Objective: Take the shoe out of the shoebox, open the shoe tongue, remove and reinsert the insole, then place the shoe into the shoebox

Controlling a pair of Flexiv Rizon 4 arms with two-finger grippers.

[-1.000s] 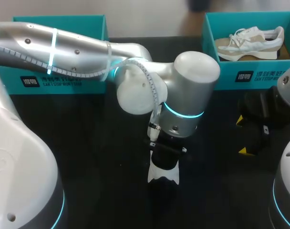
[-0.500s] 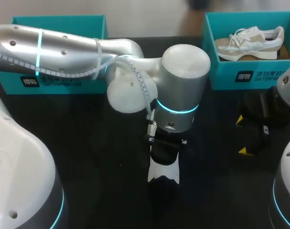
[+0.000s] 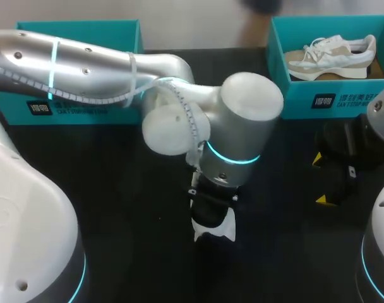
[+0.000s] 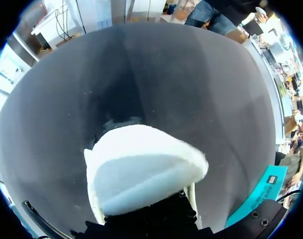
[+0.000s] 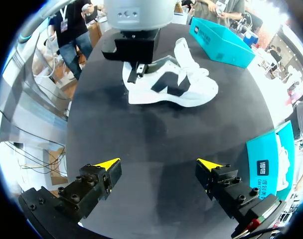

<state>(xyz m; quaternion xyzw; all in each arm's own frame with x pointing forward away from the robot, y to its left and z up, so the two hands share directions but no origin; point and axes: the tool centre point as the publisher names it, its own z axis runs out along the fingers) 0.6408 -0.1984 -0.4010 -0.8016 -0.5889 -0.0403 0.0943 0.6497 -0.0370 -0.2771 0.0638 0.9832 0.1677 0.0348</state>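
A: Head view first. Where's the shoe?
B: The white shoe sits on the black table, directly under the wrist of the left arm. The right gripper is well apart from it, fingers spread wide with nothing between them.
A: Left wrist view?
B: The shoe's heel end fills the space right ahead of that wrist. Whether it is gripped can't be told here.
A: Right wrist view?
B: The yellow tips are far apart, with only bare table between them. The shoe lies well ahead of them, with the left gripper at its heel opening. Open or clamped, I can't tell. A teal shoebox stands beyond the shoe.
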